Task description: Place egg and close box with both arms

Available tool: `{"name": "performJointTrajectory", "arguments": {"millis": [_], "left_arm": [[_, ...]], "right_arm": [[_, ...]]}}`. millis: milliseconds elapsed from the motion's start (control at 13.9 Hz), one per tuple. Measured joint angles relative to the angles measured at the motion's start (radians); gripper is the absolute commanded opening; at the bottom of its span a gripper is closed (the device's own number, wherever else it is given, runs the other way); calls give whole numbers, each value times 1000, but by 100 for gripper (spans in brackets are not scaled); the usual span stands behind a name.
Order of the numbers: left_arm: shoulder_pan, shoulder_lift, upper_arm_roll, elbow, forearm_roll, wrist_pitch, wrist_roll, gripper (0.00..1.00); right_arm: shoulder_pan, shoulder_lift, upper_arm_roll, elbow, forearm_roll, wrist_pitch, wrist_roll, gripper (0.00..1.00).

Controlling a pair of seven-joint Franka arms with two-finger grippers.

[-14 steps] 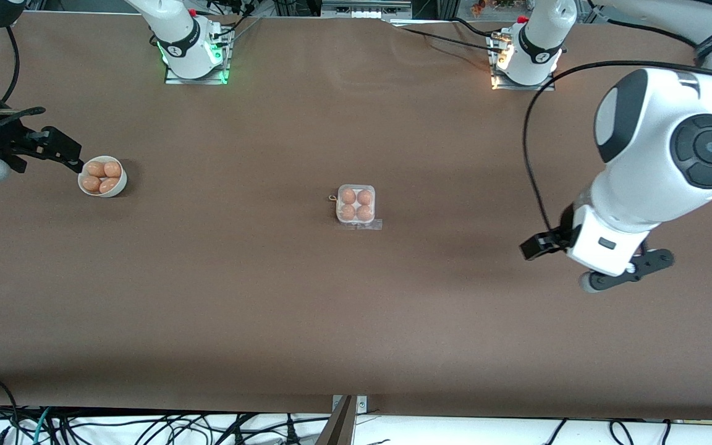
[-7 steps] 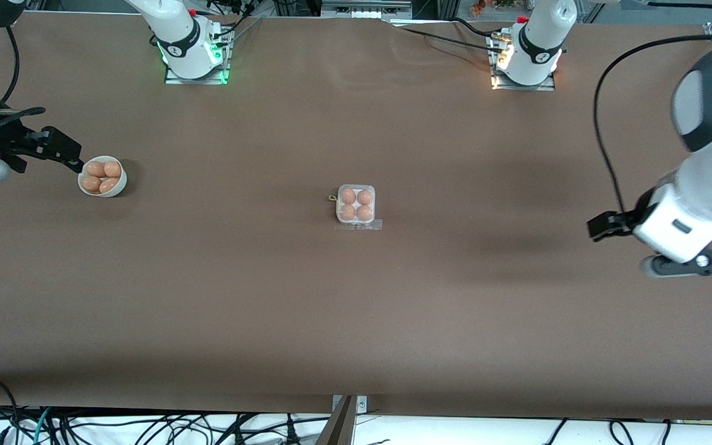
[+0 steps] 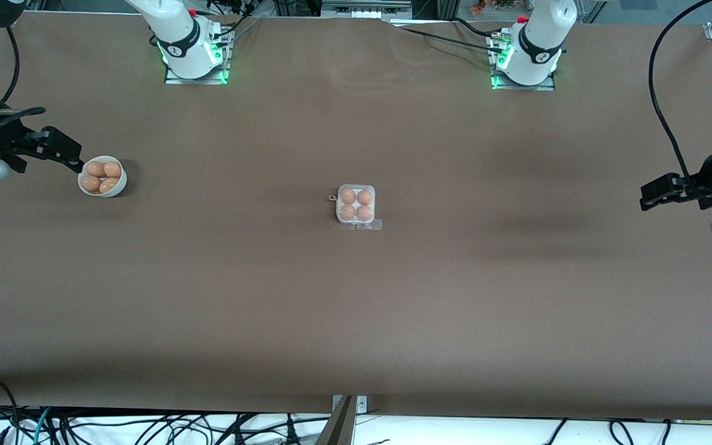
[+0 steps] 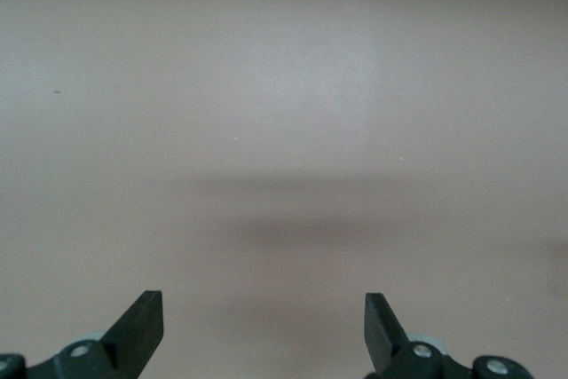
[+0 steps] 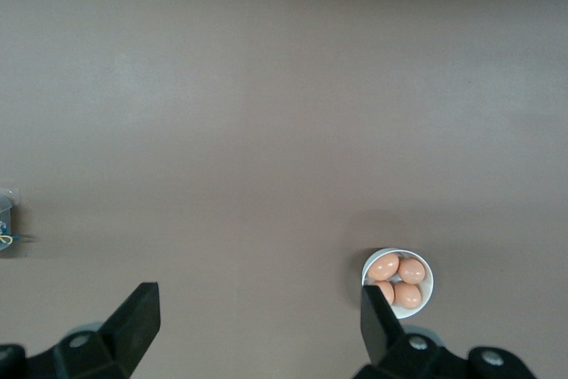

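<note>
The box (image 3: 356, 204) sits mid-table, and every cup holds an orange-brown egg (image 3: 348, 196). Its clear lid seems to lie down over them, with a clear flap (image 3: 362, 225) showing at the nearer edge. The box's edge also shows in the right wrist view (image 5: 4, 215). My left gripper (image 4: 264, 308) is open and empty over bare table at the left arm's end; that arm's hand (image 3: 696, 188) is far from the box. My right gripper (image 5: 257, 303) is open and empty, and that arm's hand (image 3: 53, 147) waits beside the bowl.
A round white bowl (image 3: 120, 183) with several loose eggs stands at the right arm's end and also shows in the right wrist view (image 5: 428, 295). A small ring-like bit (image 3: 332, 198) lies beside the box. Cables hang at the table's front edge.
My left arm has swung away from the box toward its end of the table, partly leaving the view. Its base light went from orange to green. The right arm, box and bowl stayed put.
</note>
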Motion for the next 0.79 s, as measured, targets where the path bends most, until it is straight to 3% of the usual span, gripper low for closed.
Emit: {"name": "performJointTrajectory", "arguments": {"millis": [144, 359, 791], "left_arm": [[21, -48, -35, -70, 0, 19, 0, 100], [141, -78, -173, -108, 0, 30, -1, 100], [165, -78, -201, -138, 0, 62, -1, 100]], "right_arm": [[0, 0, 0, 0, 0, 0, 0, 100], [0, 0, 0, 0, 0, 0, 0, 100], [0, 0, 0, 0, 0, 0, 0, 100]]}}
